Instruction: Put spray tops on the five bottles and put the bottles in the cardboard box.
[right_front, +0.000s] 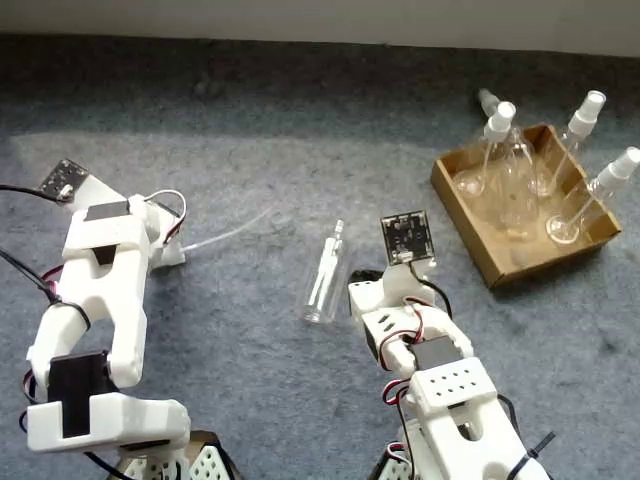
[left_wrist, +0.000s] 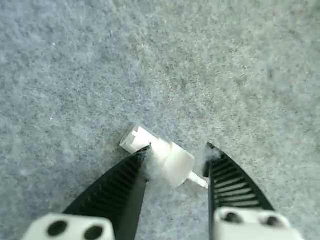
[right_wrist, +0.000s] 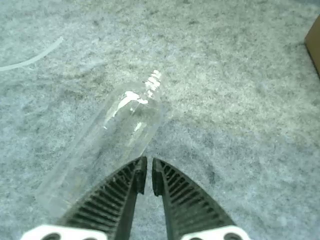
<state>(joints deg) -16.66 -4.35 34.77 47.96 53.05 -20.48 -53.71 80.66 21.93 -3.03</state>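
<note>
Last bottle (right_wrist: 115, 125): left gripper (left_wrist: 179, 148) jaws apart round the top (left_wrist: 167, 159), right gripper (right_wrist: 148, 162) jaws together beside it, so I'd clamp the top next.

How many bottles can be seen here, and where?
5. Four capped bottles lean in the cardboard box; one uncapped bottle lies on the carpet by the right gripper.

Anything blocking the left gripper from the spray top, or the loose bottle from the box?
Nothing visible. The spray top lies between the fingers of the left gripper. Between the bottle and the cardboard box, only the right arm itself stands.
</note>
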